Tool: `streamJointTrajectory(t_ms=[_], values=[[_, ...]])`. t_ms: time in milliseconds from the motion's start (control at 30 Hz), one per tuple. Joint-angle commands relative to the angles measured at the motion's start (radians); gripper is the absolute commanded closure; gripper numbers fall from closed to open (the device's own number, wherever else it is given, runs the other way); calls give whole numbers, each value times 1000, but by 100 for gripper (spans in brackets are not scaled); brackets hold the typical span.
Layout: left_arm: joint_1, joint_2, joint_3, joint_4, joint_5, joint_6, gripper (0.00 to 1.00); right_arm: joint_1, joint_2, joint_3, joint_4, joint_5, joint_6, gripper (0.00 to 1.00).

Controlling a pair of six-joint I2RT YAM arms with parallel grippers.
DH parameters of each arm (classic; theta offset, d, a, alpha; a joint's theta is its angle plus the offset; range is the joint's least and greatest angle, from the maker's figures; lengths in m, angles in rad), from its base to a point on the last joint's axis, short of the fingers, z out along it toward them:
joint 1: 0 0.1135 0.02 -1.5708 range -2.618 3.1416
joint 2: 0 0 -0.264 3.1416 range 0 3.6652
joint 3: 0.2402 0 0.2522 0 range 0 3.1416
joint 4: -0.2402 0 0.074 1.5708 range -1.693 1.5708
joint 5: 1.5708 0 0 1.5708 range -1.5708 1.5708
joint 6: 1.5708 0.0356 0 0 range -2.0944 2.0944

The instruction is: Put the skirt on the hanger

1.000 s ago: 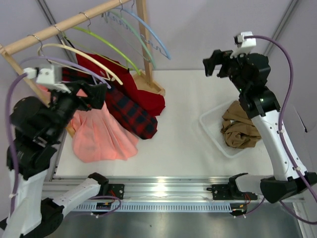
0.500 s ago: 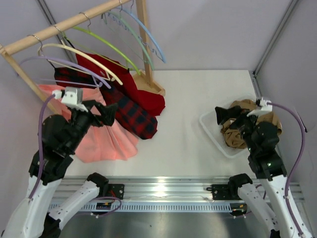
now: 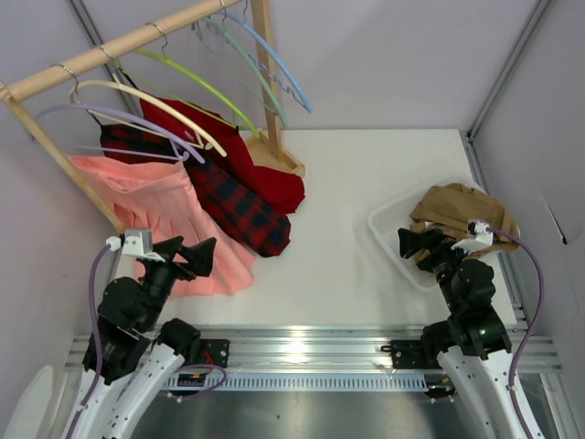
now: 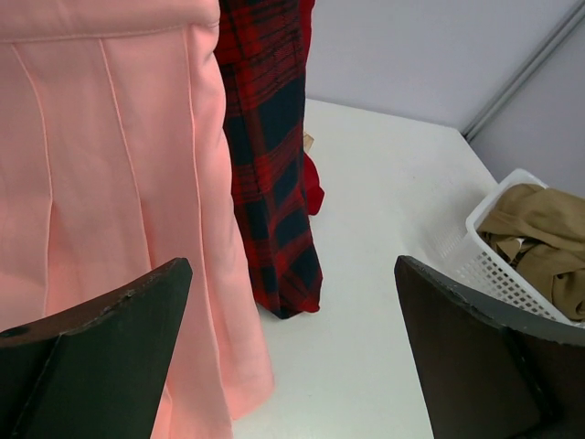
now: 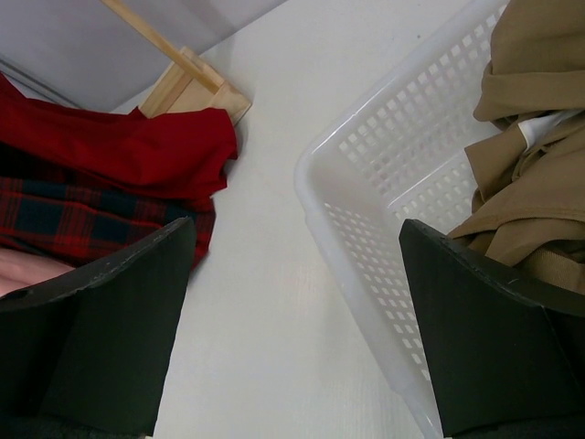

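The deep-red skirt hangs from the wooden rack, partly behind a plaid skirt; which hanger carries it I cannot tell. Its hem shows in the right wrist view, and a sliver shows in the left wrist view. The lime hanger hangs on the rail with its arm bare. My left gripper is open and empty, low in front of the skirts. My right gripper is open and empty beside the basket.
A red-and-black plaid skirt and a salmon skirt hang on the rack with cream, lilac and light-blue hangers. A white basket at the right holds tan cloth. The rack's wooden foot stands on the table.
Both arms have dropped and pulled back to the near edge: the left away from the rack, the right down from the back right. Both grippers stayed open and empty.
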Motion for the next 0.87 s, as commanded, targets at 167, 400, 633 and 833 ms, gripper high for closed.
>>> streamJointTrajectory(t_ms=[167,400,633,833], values=[[7,27,0,65,-35,-39,1,3,43,24,67,1,-1,1],[7,56,2,76,-46,-38,1,3,54,35,92,-38,-16,1],[6,58,-4,86,-50,-36,1,3,55,49,101,-42,-28,1],[7,58,2,80,-64,-41,1,4,57,54,110,-56,-36,1]])
